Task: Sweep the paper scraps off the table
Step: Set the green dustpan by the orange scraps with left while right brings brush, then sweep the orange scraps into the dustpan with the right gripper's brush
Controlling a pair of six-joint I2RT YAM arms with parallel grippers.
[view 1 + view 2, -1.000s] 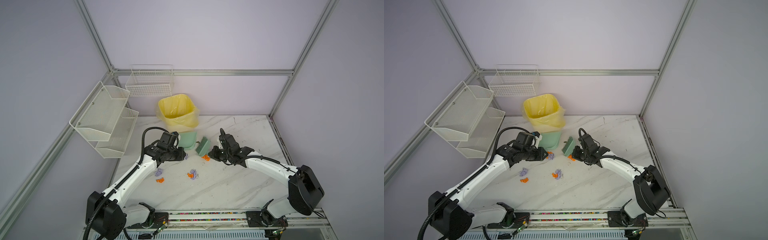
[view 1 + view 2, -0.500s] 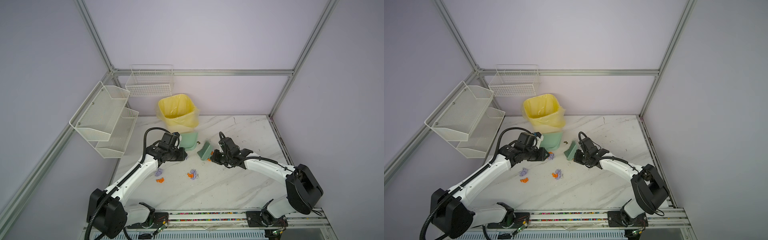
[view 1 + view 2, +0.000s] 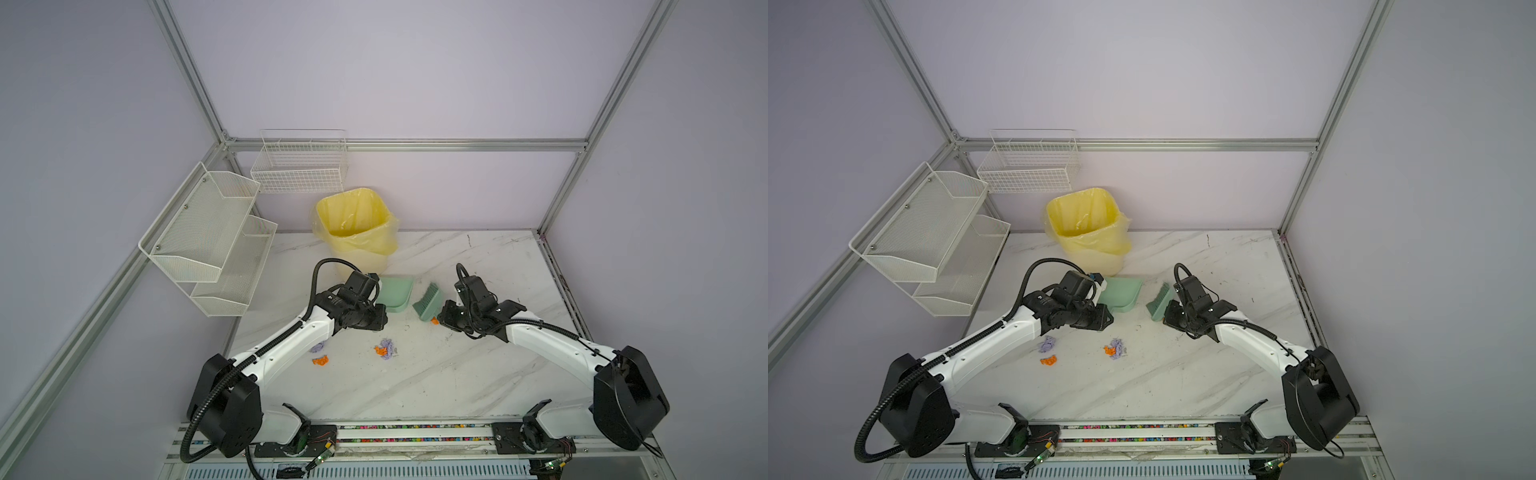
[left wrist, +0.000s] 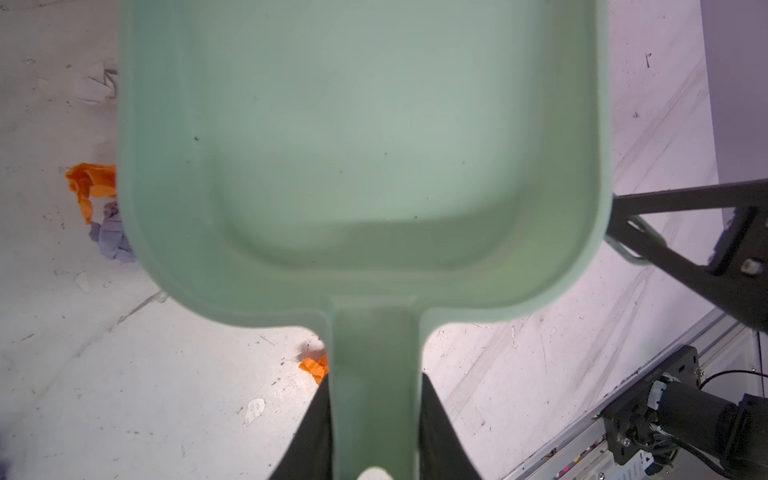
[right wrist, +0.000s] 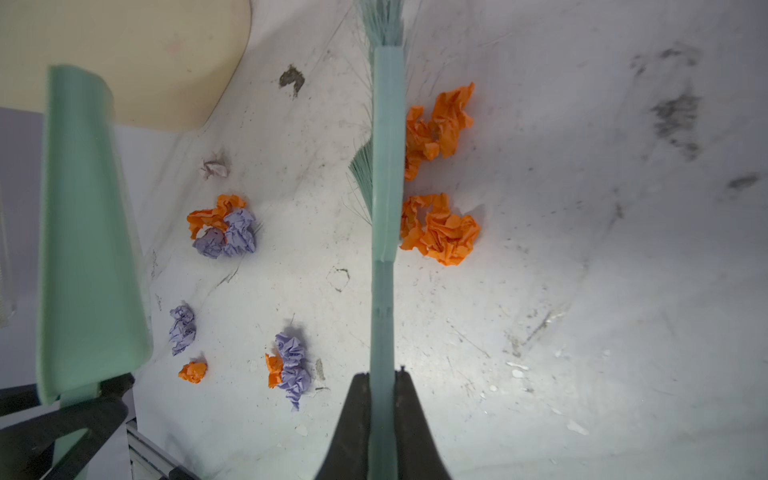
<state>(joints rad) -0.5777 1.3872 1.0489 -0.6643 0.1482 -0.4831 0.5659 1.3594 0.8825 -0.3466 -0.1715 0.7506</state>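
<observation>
The mint-green dustpan (image 3: 395, 293) (image 3: 1121, 293) sits in front of the bin, my left gripper (image 3: 377, 311) (image 4: 374, 399) shut on its handle. My right gripper (image 3: 442, 318) (image 5: 382, 386) is shut on the handle of the green brush (image 3: 428, 303) (image 5: 386, 166). Two orange paper scraps (image 5: 440, 124) (image 5: 442, 230) lie against the brush's back. In both top views, orange and lavender paper scraps (image 3: 386, 348) (image 3: 320, 360) (image 3: 1116, 348) (image 3: 1047, 343) lie nearer the front on the white marble table (image 3: 478, 365). The pan (image 4: 365, 145) holds nothing.
A yellow-lined bin (image 3: 355, 224) stands at the back, just behind the dustpan. White wire baskets (image 3: 208, 237) (image 3: 301, 166) hang on the left and back walls. Aluminium rails (image 3: 561, 286) edge the table's right side.
The right arm has carried the brush a little to the right and nearer. The left arm has brought the dustpan slightly right as well. Both grips are unchanged.
</observation>
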